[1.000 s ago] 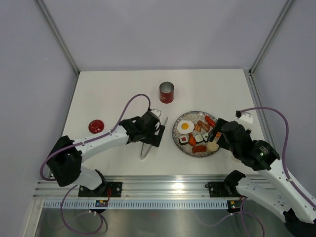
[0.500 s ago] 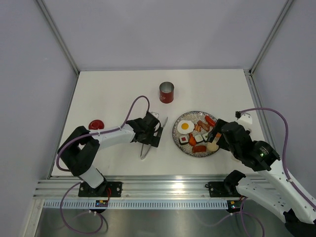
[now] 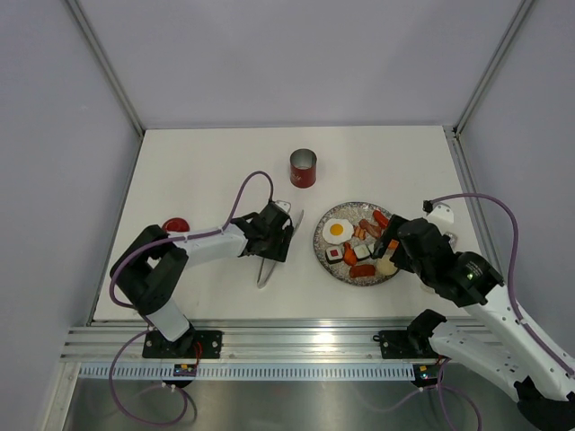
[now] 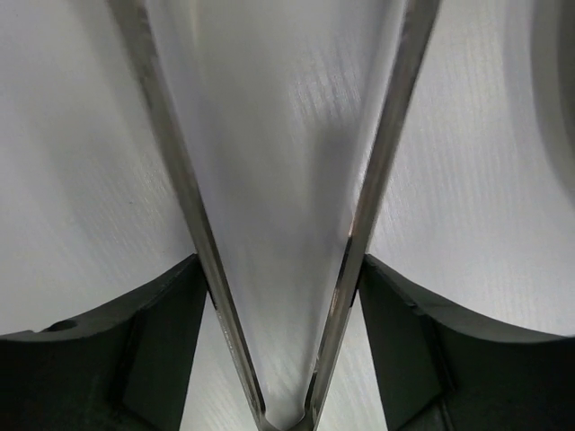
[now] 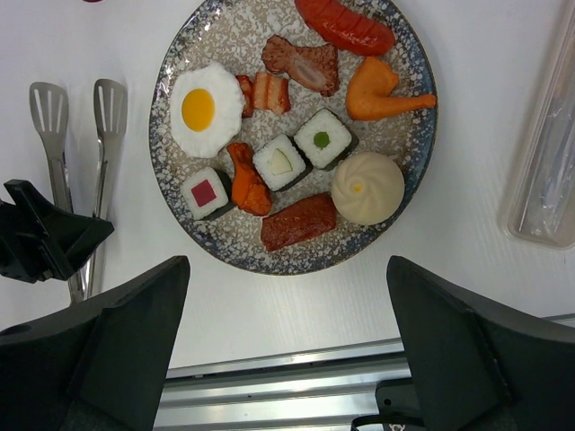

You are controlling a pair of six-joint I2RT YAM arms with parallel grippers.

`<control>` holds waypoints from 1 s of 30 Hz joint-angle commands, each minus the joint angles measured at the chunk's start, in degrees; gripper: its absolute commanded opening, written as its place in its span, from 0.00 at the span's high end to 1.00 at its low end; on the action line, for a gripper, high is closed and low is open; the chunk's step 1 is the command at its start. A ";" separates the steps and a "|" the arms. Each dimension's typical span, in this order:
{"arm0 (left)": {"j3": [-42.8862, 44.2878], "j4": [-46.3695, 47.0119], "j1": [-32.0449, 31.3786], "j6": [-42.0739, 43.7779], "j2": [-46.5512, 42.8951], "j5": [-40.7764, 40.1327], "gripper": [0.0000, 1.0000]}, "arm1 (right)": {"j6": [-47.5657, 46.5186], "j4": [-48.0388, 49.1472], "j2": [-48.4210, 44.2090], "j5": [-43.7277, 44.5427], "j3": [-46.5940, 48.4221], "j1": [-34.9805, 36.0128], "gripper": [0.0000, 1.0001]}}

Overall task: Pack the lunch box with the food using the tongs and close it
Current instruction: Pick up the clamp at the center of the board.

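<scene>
The tongs (image 3: pixel 266 273) lie flat on the table left of the plate, spatula ends (image 5: pixel 108 103) pointing away. My left gripper (image 3: pixel 274 244) straddles them near the V joint; in the left wrist view both fingers (image 4: pixel 171 314) press on the outsides of the two silver arms (image 4: pixel 180 180). The food sits on the speckled plate (image 5: pixel 234 27): fried egg (image 5: pixel 199 108), sushi rolls (image 5: pixel 323 139), bun (image 5: pixel 367 187), sausage (image 5: pixel 346 27). My right gripper (image 5: pixel 287 296) hovers open above the plate's right rim. The red lunch box (image 3: pixel 304 168) stands open behind; its lid (image 3: pixel 176 224) lies at the left.
A clear plastic strip (image 5: pixel 548 171) lies right of the plate. The aluminium rail (image 3: pixel 287 346) runs along the near table edge. Grey enclosure walls close in the left, right and back sides.
The left gripper's jaws have narrowed onto the tongs' arms and the left arm has folded lower. The right gripper has drifted slightly left over the plate.
</scene>
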 commanded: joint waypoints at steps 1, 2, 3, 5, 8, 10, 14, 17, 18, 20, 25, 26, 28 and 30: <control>-1.17 2.24 0.13 -0.25 0.42 0.91 0.36 | 0.86 2.20 0.86 -0.51 1.61 0.42 0.00; -1.08 2.15 0.13 -0.25 0.16 0.74 0.39 | 0.86 2.20 0.87 -0.68 1.61 0.50 0.00; -0.99 1.89 0.22 -0.33 -0.10 0.65 0.42 | 0.86 2.47 1.04 -0.77 1.61 0.42 0.00; -1.16 1.62 0.22 -0.34 -1.33 0.48 0.42 | 0.86 2.64 1.13 -0.86 1.61 0.50 0.01; -1.25 1.10 0.22 -0.33 -2.12 -0.31 0.33 | 0.94 2.56 1.04 -0.68 1.43 0.42 0.01; -1.51 1.01 0.22 -0.25 -2.48 -0.67 0.24 | 1.12 2.64 0.95 -0.86 1.26 0.42 0.01; -2.39 1.71 0.22 -0.95 -2.13 -0.67 0.20 | 1.47 2.82 0.78 -0.86 0.82 0.50 0.01; -3.18 2.68 0.22 -1.48 -1.69 0.21 0.22 | 1.65 2.82 0.87 -0.95 0.55 0.50 0.01; -3.36 3.03 0.22 -1.65 -1.60 0.56 0.23 | 1.65 2.73 0.78 -0.86 0.46 0.50 0.00; -4.06 3.38 0.22 -2.09 -1.42 0.91 0.26 | 1.73 2.82 0.78 -0.95 0.38 0.42 0.01; -4.07 2.68 0.22 -2.45 -2.73 0.65 0.53 | 1.82 3.00 0.78 -1.03 0.29 0.42 0.01; -3.63 1.90 0.22 -2.27 -3.35 0.39 0.58 | 1.82 2.91 0.78 -1.03 0.38 0.50 0.01; -1.79 -1.00 0.22 -1.48 -5.10 -1.10 0.71 | 1.73 2.91 0.78 -1.04 0.46 0.50 0.01; 0.66 -4.50 0.22 -0.69 -8.44 -2.59 0.78 | 1.82 2.65 0.43 -1.03 0.73 0.42 0.01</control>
